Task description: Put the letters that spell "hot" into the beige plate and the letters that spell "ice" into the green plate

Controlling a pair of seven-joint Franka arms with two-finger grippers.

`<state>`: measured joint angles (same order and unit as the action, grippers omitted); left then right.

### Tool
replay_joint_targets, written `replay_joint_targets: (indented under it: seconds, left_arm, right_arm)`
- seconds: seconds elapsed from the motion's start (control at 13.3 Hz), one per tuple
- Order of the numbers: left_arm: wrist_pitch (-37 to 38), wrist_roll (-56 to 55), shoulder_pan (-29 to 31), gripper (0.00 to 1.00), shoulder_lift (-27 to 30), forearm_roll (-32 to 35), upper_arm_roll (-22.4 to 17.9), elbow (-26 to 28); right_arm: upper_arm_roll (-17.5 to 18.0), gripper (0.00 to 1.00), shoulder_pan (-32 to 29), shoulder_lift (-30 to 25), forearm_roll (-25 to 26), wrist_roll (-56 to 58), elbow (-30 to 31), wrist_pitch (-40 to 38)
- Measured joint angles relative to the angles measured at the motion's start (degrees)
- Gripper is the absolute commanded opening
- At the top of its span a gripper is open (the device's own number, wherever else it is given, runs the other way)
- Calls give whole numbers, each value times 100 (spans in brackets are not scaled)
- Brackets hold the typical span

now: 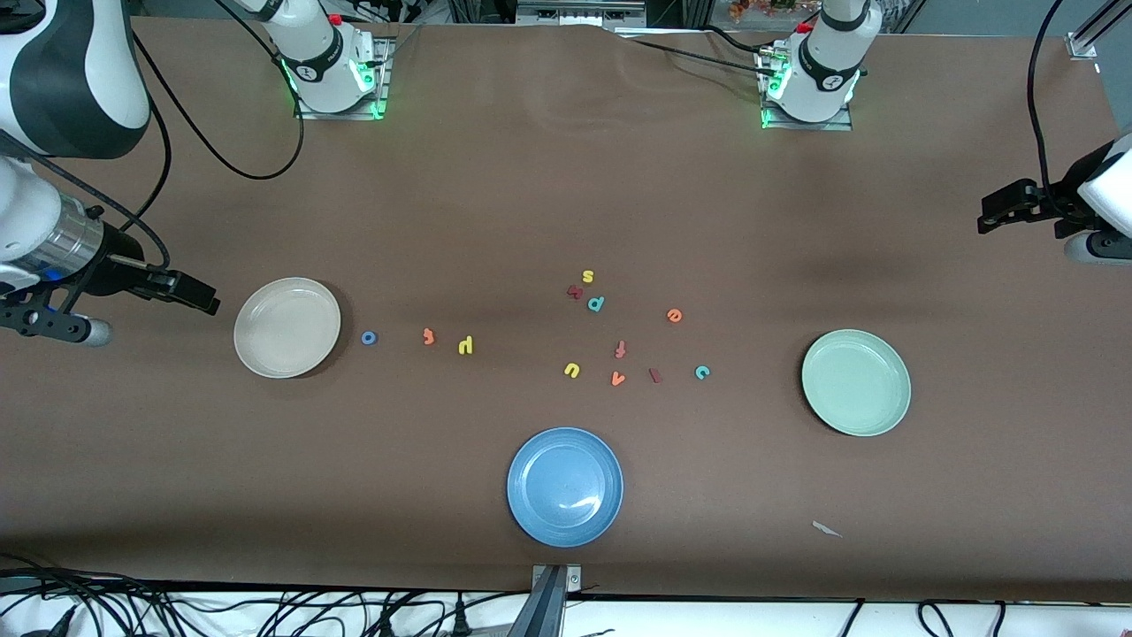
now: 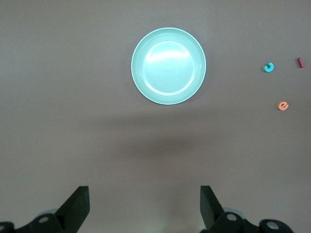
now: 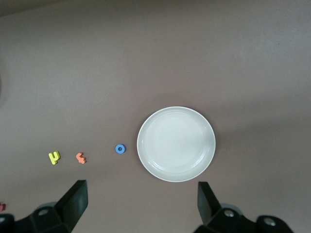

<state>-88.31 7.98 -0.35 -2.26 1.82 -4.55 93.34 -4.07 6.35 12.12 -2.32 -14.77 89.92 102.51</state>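
The beige plate (image 1: 286, 327) (image 3: 176, 143) lies empty toward the right arm's end. In a row beside it lie the blue o (image 1: 369, 337) (image 3: 120, 149), orange t (image 1: 428, 335) (image 3: 80, 158) and yellow h (image 1: 465, 345) (image 3: 54, 157). The green plate (image 1: 856, 382) (image 2: 168, 66) lies empty toward the left arm's end. The orange e (image 1: 674, 315) (image 2: 283, 105), teal c (image 1: 701, 372) (image 2: 268, 67) and dark red i (image 1: 655, 375) (image 2: 300, 62) rest on the table mid-way. My right gripper (image 1: 210, 303) (image 3: 142, 199) hangs open beside the beige plate. My left gripper (image 1: 986, 217) (image 2: 145, 204) hangs open over the table's end.
A blue plate (image 1: 565, 487) lies empty near the front edge. Other letters sit in the middle cluster: yellow s (image 1: 587, 276), teal p (image 1: 596, 303), red f (image 1: 621, 349), yellow u (image 1: 571, 370), orange v (image 1: 617, 379). A paper scrap (image 1: 826, 529) lies near the front.
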Motion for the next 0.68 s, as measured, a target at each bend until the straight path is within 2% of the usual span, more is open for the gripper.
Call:
replay_joint_targets:
  seconds: [0.68]
  left_arm:
    - [-8,42,37,100,-3,0,0,0]
  right_arm:
    - [0,100,0,12,0,0,0,0]
